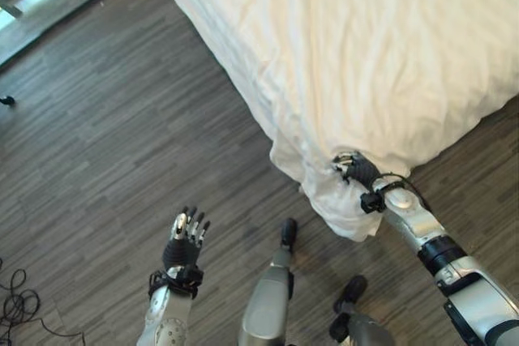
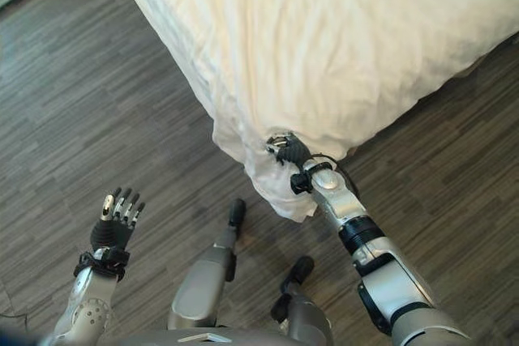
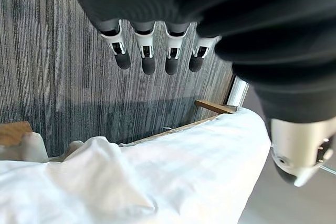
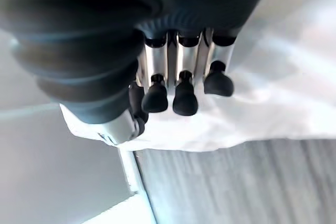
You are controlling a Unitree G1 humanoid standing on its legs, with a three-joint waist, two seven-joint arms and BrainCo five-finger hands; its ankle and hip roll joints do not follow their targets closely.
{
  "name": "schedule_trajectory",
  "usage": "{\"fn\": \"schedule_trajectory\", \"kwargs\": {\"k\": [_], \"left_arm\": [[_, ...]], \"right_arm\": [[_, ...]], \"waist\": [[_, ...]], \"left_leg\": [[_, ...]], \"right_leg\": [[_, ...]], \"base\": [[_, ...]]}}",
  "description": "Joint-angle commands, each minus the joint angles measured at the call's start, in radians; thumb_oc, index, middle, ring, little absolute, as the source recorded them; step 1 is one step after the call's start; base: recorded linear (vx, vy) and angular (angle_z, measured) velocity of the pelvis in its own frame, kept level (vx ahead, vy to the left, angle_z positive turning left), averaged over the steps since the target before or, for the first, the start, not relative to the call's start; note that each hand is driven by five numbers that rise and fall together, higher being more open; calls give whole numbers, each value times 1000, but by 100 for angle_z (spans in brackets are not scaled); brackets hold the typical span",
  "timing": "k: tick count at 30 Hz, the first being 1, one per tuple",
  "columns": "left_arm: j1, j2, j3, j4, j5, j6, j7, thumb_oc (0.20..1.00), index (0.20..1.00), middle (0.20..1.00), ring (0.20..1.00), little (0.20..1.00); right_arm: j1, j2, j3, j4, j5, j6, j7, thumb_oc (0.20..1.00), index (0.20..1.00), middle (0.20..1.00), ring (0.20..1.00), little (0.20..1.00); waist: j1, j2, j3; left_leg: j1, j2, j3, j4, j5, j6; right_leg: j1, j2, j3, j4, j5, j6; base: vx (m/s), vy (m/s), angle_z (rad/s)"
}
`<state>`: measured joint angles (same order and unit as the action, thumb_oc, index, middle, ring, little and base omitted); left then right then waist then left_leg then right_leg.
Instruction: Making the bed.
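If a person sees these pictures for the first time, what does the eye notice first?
First, the big white duvet covering the bed, its corner hanging down toward the dark wood floor. Next, the right hand at that corner, fingers curled against the cloth. The left hand hangs open over the floor, away from the bed.

Cream-white bedsheet (image 1: 365, 46) over a dark grey wood-grain floor (image 1: 113, 135).

Bed (image 1: 243, 62) sits on dark wood-plank floor (image 1: 122, 143), corner pointing toward camera. White duvet (image 1: 365, 38) lies directly on the bed, wrinkled, covers the whole visible top. Its corner (image 1: 340, 200) bunches and hangs down over the bed corner, near the floor.
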<state>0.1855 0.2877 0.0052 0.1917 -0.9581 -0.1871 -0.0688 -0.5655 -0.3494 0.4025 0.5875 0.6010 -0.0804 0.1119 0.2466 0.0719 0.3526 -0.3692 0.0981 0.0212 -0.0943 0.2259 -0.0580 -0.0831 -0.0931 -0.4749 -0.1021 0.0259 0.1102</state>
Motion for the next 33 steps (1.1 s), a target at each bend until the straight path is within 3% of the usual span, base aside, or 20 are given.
{"fn": "schedule_trajectory", "kwargs": {"k": [1, 8, 12, 13, 17, 20, 26, 27, 29, 30, 31, 33], "left_arm": [[-52, 14, -24, -25, 30, -46, 5, 1000, 1000, 1000, 1000, 1000], [-49, -28, -25, -8, 26, -23, -18, 1000, 1000, 1000, 1000, 1000], [-34, -41, -10, -18, 15, -21, -43, 1000, 1000, 1000, 1000, 1000], [-27, -33, -1, -28, 26, -24, -56, 1000, 1000, 1000, 1000, 1000], [-29, -25, 5, -31, 31, -32, -62, 1000, 1000, 1000, 1000, 1000], [-31, 2, 28, -33, 52, -45, -51, 1000, 1000, 1000, 1000, 1000], [-44, 29, 81, -34, 70, -73, -28, 1000, 1000, 1000, 1000, 1000], [-55, 30, 130, -36, 107, -95, -2, 1000, 1000, 1000, 1000, 1000], [-62, 17, 161, -29, 126, -105, 17, 1000, 1000, 1000, 1000, 1000], [-61, 19, 161, -30, 127, -105, 18, 1000, 1000, 1000, 1000, 1000], [-66, 6, 176, -18, 174, -104, 53, 1000, 1000, 1000, 1000, 1000], [-51, 4, 183, -36, 253, -94, 77, 1000, 1000, 1000, 1000, 1000]], "right_arm": [[-100, 42, -91, 59, 171, -87, -82, 200, 200, 200, 200, 200], [157, 141, -214, 444, 204, -46, -65, 200, 200, 200, 200, 200], [282, 104, -367, 626, 228, -25, -56, 200, 200, 200, 200, 200], [335, 58, -461, 670, 254, -30, -70, 200, 200, 200, 200, 200], [379, 11, -533, 667, 303, -43, -68, 200, 200, 200, 200, 200], [406, -98, -665, 644, 359, -92, -109, 200, 200, 200, 200, 200], [444, -183, -708, 506, 271, -140, -172, 200, 200, 200, 200, 200], [515, -194, -709, 156, 119, -179, -230, 1000, 1000, 1000, 1000, 1000], [556, -133, -717, -97, 57, -201, -245, 1000, 1000, 1000, 1000, 1000], [560, -129, -719, -105, 54, -197, -249, 1000, 1000, 1000, 1000, 1000], [580, -74, -698, -351, -21, -203, -244, 1000, 1000, 1000, 1000, 1000], [610, -46, -671, -483, -97, -182, -215, 1000, 1000, 1000, 1000, 1000]], "waist": [[18, -2, 8], [-13, 18, 47], [-44, 18, 52], [-66, 12, 54], [-91, -2, 52], [-126, -21, 36], [-154, -48, -5], [-180, -75, -47], [-198, -91, -91], [-198, -93, -91], [-210, -99, -133], [-214, -103, -171]], "left_leg": [[76, -48, 17, 7, -57, -11], [61, -52, 24, 7, -59, -4], [63, -55, 33, 7, -68, 0], [63, -54, 40, 7, -72, 2], [67, -55, 50, 7, -78, 2], [85, -54, 63, 7, -90, 0], [122, -55, 76, 7, -101, 0], [174, -51, 96, 7, -123, 2], [218, -50, 108, 7, -139, 5], [217, -51, 108, 7, -135, 6], [264, -51, 123, 7, -153, 9], [297, -54, 130, 7, -159, 14]], "right_leg": [[-103, -9, 100, 15, 76, 7], [-116, -16, 90, 15, 74, 10], [-118, -19, 90, 15, 70, 13], [-122, -20, 94, 15, 70, 16], [-126, -19, 107, 15, 70, 18], [-117, -20, 113, 15, 67, 23], [-91, -20, 127, 15, 67, 26], [-50, -16, 147, 15, 59, 27], [-11, -19, 157, 15, 50, 27], [-12, -20, 157, 15, 54, 27], [27, -20, 171, 15, 42, 28], [54, -23, 180, 15, 36, 27]], "base": [[-12, 32, -13], [14, 24, -5], [39, 56, 6], [27, 60, 1], [30, 46, -13], [41, 39, -21], [51, 27, -8], [107, 17, -16], [118, 24, -18], [113, 51, -27], [98, 52, -24], [86, 52, -22]]}}
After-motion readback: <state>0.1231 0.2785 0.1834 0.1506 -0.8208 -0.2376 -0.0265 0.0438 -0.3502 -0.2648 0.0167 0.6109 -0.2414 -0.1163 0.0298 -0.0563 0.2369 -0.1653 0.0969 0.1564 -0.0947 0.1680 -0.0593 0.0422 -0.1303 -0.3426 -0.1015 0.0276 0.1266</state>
